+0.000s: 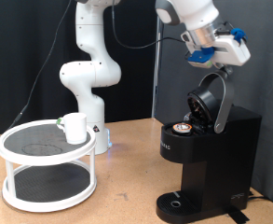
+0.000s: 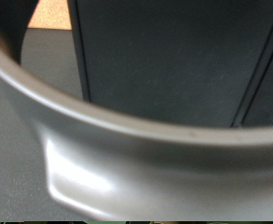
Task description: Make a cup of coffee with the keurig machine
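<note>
Above the raised lid (image 1: pixel 209 101) of the keurig machine (image 1: pixel 207 159), toward the exterior view's upper right, my gripper (image 1: pixel 213 61) hangs just over the lid's top edge; my fingers are closed. A brown-topped pod (image 1: pixel 183 128) sits in the exposed chamber. Open tabletop (image 1: pixel 127 187) lies between the machine and the white two-tier rack (image 1: pixel 47 168) at left, where the cup (image 1: pixel 75 128) stands near the upper shelf's right rim. My wrist view shows a blurred silvery curved edge (image 2: pixel 127 149), probably the lid's ring.
</note>
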You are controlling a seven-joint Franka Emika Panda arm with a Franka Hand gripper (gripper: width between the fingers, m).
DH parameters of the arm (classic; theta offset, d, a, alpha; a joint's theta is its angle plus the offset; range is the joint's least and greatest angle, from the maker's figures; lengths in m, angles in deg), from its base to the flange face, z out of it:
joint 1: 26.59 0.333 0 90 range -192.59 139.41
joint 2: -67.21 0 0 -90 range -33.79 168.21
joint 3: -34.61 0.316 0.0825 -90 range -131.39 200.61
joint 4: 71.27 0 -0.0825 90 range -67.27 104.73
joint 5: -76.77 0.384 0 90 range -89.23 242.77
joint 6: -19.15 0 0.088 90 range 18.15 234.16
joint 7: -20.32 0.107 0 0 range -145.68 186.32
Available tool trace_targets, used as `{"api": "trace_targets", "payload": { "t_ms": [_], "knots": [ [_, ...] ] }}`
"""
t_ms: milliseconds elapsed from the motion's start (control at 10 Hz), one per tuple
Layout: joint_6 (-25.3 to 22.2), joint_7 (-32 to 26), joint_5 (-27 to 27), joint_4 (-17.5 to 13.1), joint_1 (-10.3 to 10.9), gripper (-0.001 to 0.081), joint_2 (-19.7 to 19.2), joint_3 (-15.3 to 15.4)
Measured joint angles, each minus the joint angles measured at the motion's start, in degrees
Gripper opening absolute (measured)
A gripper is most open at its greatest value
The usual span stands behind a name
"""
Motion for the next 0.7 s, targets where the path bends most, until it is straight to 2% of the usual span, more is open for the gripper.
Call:
{"api": "trace_targets", "payload": {
  "t_ms": [300, 700],
  "knots": [
    [-2.96, -2.15, -2.23, 1.41, -1.8, 0.0, 2.03, -2.2],
    [-5.89, -0.85, -11.57, 2.21, -5.02, 0.0, 2.43, -3.59]
  ]
}}
